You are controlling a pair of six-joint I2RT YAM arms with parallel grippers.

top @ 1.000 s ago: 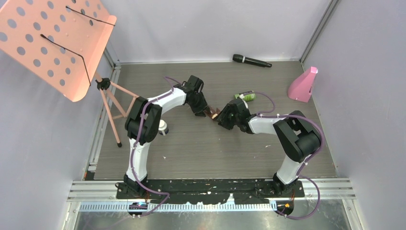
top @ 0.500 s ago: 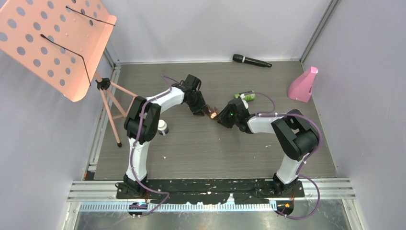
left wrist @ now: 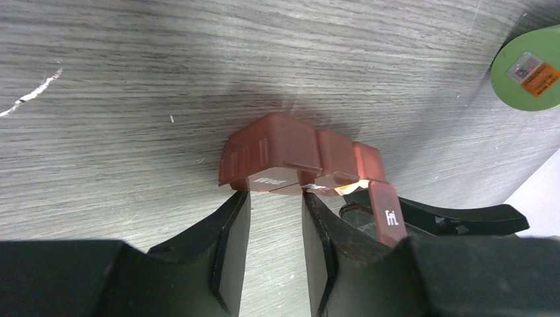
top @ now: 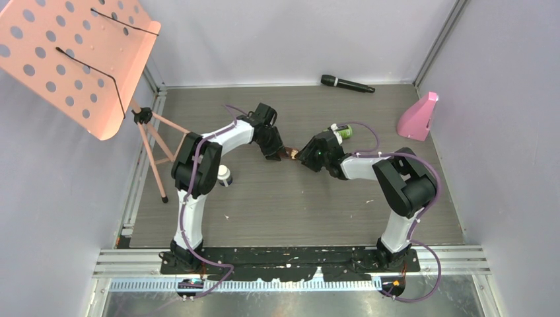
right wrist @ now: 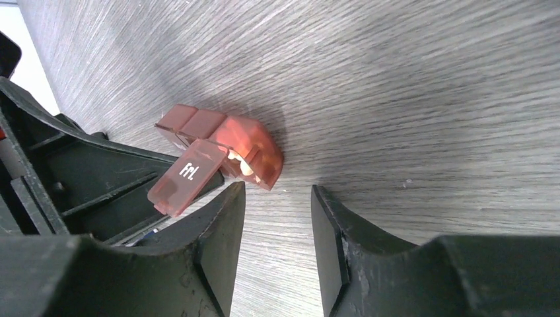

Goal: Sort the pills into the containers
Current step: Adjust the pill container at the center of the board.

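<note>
Brown case (left wrist: 297, 155) (translucent, segmented) | left claw (left wrist: 275, 196) narrow, grip unclear | right claw (right wrist: 277, 190) agape

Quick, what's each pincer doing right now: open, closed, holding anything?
Left pincer: tips against the brown pill case; whether it grips cannot be told.
Right pincer: open, holding nothing.

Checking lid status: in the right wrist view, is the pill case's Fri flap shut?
No, the Fri flap stands swung open off the brown pill case.

Overhead view looks down; wrist views close, seemingly opposed — share brown case (left wrist: 290, 155).
</note>
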